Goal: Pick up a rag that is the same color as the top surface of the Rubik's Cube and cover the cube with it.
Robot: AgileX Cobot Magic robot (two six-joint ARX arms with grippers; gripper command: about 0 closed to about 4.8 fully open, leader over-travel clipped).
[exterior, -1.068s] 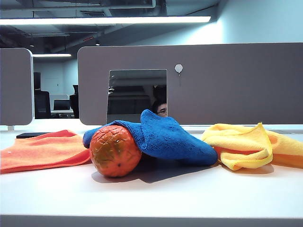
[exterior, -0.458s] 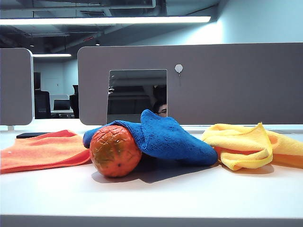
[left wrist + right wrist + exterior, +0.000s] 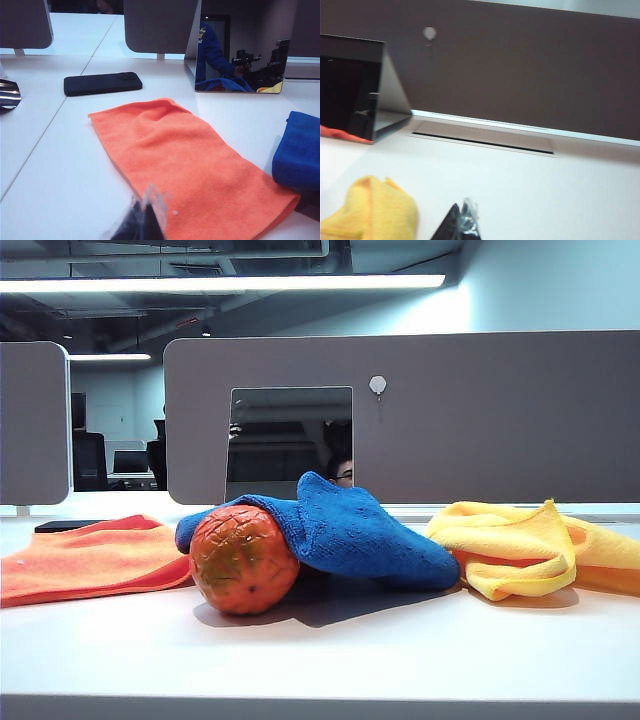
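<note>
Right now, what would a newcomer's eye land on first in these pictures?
Probably the orange ball at the front of the table, with the blue rag draped right behind it, touching it. An orange cloth lies flat at the left, a crumpled yellow cloth at the right. No cube shows; the left gripper hangs shut above the orange cloth.

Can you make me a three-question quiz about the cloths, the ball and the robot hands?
1. Where is the blue rag?
A. Draped behind the orange ball
B. Under the phone
C. On the mirror

2. How many cloths lie on the table?
A. One
B. Three
C. Five

3. How is the left gripper?
A. Holding the blue rag
B. Wide open
C. Shut and empty

Answers:
1. A, it humps up right behind the ball.
2. B, orange cloth, blue rag and yellow cloth.
3. C, its tips sit together over the orange cloth; the right gripper looks shut near the yellow cloth.
</note>
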